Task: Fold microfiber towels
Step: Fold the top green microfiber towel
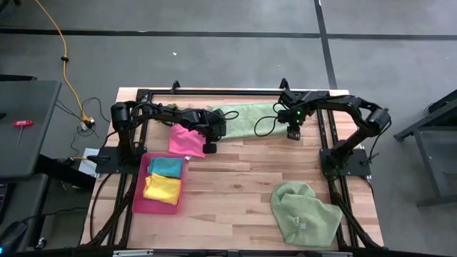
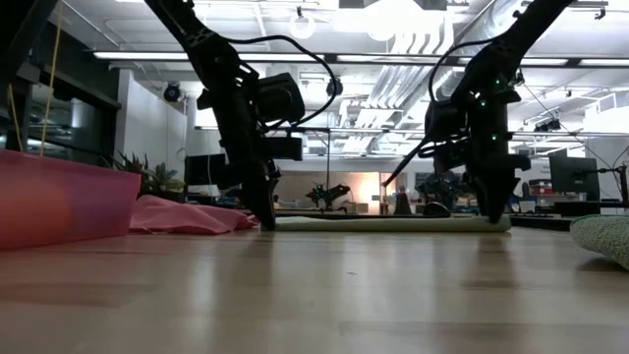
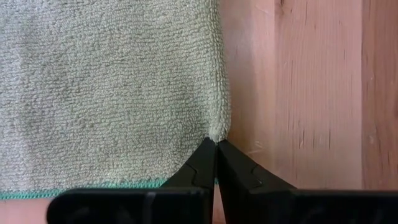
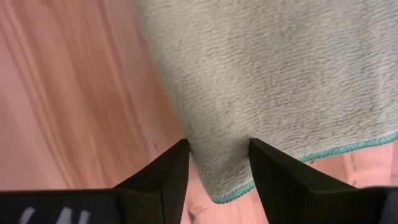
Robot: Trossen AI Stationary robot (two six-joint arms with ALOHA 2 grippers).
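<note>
The pale green towel [image 1: 246, 114] is lying lengthwise between both arms. The left tool [image 3: 216, 144] is pinching one corner shut, while the right tool [image 4: 217, 149] (jaws apart, straddling the opposite corner) is sitting equally near.

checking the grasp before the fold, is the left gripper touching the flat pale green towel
Touching. In the left wrist view the left gripper has its fingertips shut on the corner edge of the pale green towel.

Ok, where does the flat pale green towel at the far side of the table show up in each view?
High: flat pale green towel between both grippers.
Low: thin pale strip behind the arms.
Left wrist: corner pinched by the left gripper.
Right wrist: corner between the right gripper fingers.
Shared landmark: its teal hem.
</note>
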